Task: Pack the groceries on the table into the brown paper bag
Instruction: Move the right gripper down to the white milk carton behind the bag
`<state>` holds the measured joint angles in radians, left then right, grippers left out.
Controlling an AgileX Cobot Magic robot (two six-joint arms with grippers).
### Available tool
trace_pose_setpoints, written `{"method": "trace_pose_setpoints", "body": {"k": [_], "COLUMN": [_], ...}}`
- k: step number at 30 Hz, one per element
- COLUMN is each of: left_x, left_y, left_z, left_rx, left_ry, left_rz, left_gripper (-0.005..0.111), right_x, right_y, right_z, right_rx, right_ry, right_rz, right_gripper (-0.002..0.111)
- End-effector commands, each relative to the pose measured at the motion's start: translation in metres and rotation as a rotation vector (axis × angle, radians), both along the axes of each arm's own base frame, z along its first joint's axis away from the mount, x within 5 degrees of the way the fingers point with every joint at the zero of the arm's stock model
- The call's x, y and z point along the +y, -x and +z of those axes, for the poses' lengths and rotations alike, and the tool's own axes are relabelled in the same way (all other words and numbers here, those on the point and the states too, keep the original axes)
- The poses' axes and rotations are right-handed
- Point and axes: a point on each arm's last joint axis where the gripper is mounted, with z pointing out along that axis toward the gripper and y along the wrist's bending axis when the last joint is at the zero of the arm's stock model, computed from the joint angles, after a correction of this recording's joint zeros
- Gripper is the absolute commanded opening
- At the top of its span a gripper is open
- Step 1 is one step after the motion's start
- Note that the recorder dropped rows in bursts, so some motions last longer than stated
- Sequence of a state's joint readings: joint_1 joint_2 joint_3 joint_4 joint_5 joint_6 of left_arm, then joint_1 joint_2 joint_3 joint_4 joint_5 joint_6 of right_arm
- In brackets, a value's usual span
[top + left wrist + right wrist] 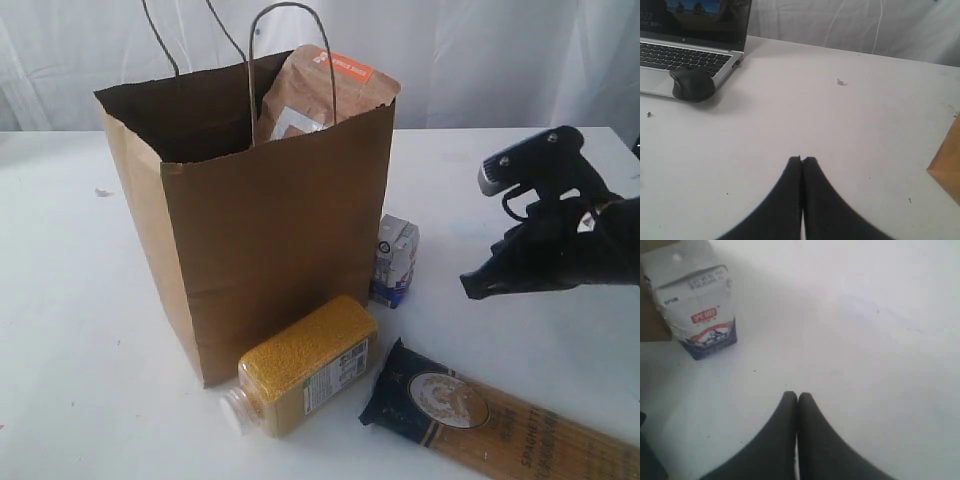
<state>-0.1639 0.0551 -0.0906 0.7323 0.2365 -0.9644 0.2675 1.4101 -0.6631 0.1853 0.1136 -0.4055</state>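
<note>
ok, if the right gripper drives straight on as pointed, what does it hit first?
Probably bare table. The right gripper, shut, angles down at it; the small white-blue carton sits off to one side of that line, though depth is unclear.

The scene is closed off at the rear by a white fabric backdrop, hung in vertical folds and evenly, diffusely lit. In the left wrist view an open silver laptop and a black mouse at its front edge are shown on a far part of the white counter.
</note>
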Motion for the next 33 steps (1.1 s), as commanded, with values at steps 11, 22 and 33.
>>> {"method": "trace_pose_setpoints", "body": {"k": [11, 22, 33], "left_x": [0.0, 0.0, 0.0], "left_y": [0.001, 0.0, 0.001], "left_z": [0.0, 0.001, 0.0], "left_rx": [-0.009, -0.011, -0.009], "left_ry": [-0.011, -0.011, -0.011], "left_rz": [0.002, 0.001, 0.002], "left_gripper": [0.0, 0.0, 0.0], "right_x": [-0.002, 0.03, 0.033], "right_y": [0.05, 0.056, 0.052], "right_z": [0.003, -0.017, -0.01], "right_rx": [-0.249, -0.221, -0.154], "right_ry": [-0.078, 0.056, -0.338], "right_rz": [0.02, 0.304, 0.017], "right_gripper": [0.0, 0.0, 0.0]}}
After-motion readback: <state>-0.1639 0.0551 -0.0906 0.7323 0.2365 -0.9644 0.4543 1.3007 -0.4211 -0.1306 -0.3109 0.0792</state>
